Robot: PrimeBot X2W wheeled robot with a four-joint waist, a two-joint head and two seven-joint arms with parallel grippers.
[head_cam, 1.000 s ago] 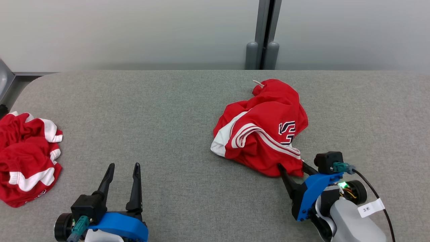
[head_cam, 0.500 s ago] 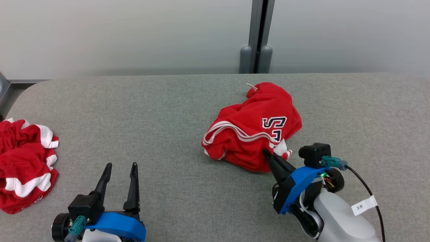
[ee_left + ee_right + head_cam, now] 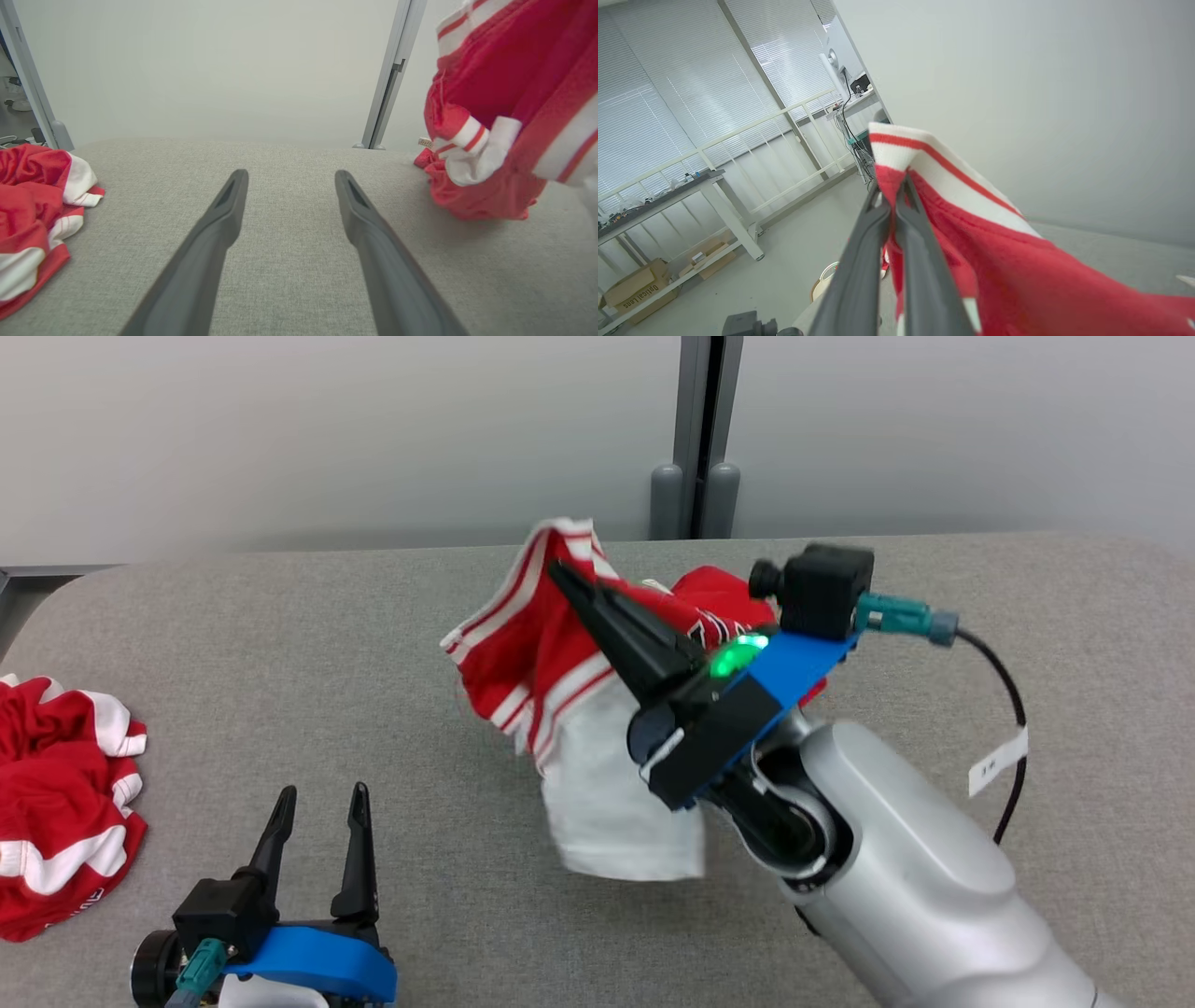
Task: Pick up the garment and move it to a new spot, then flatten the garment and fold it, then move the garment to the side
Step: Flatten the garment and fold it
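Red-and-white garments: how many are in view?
2. One crumpled red-and-white garment lies at the grey table's left edge; the other garment hangs over the middle, pinched by the right tool.

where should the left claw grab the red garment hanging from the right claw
Probably the striped band at the lower left corner of the garment, approached from the robot's left. The right claw pinches that same band higher up, so it hangs exposed, facing the open left claw; the white lining below is limp.

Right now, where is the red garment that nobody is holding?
The loose garment lies crumpled at the left end of the grey table in the head view, just left of the open left claw.
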